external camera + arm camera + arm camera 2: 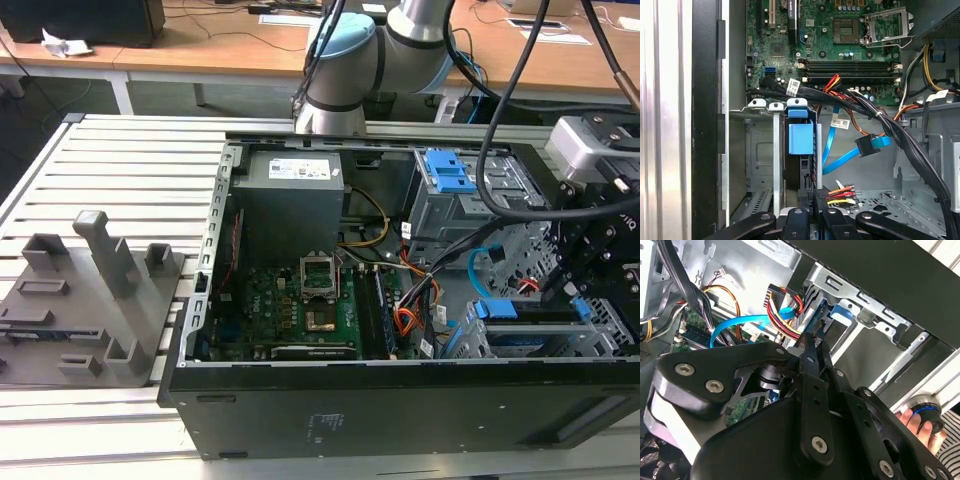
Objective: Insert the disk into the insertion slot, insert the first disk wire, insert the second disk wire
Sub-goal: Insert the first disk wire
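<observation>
Fingers of the gripper (815, 207) pinch narrowly on the black plug of the first disk wire (840, 191), apparently to mate it with the disk (800, 140), seated in the insertion slot (757, 150), while the second disk wire (840, 159) dangles unconnected beyond.

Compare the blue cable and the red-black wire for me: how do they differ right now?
The blue cable is one flat light-blue ribbon; the red-black wire is a bundle of thin separate strands. The blue cable's plug hangs loose in mid-case, away from the disk; the red-black wire's plug sits right at the pincer, by the disk's end. Both end in small dark plugs.
</observation>
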Tool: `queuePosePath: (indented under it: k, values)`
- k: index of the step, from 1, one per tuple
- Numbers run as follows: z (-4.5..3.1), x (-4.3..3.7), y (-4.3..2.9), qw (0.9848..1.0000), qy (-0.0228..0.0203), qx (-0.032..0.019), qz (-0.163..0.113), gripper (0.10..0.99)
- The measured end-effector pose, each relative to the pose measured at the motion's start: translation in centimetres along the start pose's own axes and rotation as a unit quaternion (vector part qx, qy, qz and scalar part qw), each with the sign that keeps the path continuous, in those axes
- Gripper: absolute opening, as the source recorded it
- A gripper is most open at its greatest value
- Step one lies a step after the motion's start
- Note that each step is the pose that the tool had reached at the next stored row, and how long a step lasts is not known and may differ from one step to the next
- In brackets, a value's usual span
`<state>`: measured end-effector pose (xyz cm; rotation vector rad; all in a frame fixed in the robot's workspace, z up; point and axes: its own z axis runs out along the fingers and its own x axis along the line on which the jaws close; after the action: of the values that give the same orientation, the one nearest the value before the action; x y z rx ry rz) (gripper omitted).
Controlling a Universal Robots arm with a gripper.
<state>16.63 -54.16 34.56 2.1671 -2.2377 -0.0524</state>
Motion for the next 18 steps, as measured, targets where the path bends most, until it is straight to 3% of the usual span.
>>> queuePosePath:
  k: [18]
  values:
    - [0.92, -0.02, -0.46, 1.0, 0.0, -0.0001, 0.0, 0.165]
